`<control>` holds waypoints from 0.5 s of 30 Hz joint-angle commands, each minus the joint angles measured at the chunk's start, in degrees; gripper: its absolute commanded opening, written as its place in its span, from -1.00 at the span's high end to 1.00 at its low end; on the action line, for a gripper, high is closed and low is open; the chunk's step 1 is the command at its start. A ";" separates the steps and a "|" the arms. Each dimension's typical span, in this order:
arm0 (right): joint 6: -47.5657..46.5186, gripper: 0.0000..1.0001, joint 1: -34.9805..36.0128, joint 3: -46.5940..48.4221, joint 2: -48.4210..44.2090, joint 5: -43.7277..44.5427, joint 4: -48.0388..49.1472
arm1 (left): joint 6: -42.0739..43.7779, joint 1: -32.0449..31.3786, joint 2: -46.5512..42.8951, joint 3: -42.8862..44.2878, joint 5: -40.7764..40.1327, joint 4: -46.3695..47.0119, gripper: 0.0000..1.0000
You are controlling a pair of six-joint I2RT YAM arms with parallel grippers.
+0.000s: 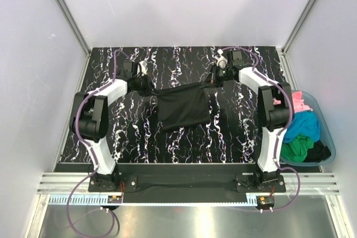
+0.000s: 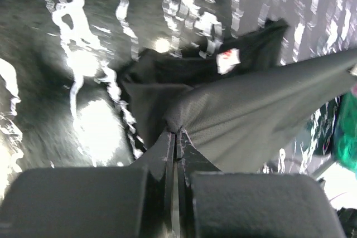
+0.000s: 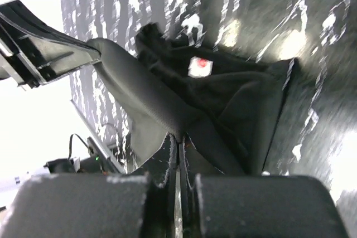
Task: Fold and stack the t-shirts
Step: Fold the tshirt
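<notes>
The large black t-shirt [image 1: 183,106] hangs stretched between both grippers above the middle of the marbled table. My left gripper [image 1: 146,86] is shut on its left end; in the left wrist view the cloth [image 2: 251,110] fans out from the closed tips [image 2: 176,132]. My right gripper [image 1: 213,81] is shut on its right end; in the right wrist view the cloth [image 3: 167,104] runs from the closed tips [image 3: 178,136]. A white neck label [image 2: 227,61] shows, also in the right wrist view [image 3: 199,66]. Pink [image 1: 300,104], turquoise-blue [image 1: 304,125] and green [image 1: 297,146] shirts lie in the tub.
A translucent teal plastic tub [image 1: 327,132] stands off the table's right edge beside the right arm. The black marbled table [image 1: 111,121] is walled by white panels at the left, back and right. A metal rail runs along the near edge.
</notes>
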 commanded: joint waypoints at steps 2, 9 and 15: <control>1.27 0.93 0.29 5.01 6.90 1.98 -0.23 | -3.08 1.56 5.88 2.35 -1.45 3.78 1.00; 0.74 0.81 -0.06 7.47 8.93 6.11 -0.32 | -2.37 1.65 12.66 11.76 1.53 2.45 0.98; 0.92 0.95 -0.85 6.77 7.79 7.87 1.00 | -2.81 1.56 13.99 15.01 3.82 2.98 1.00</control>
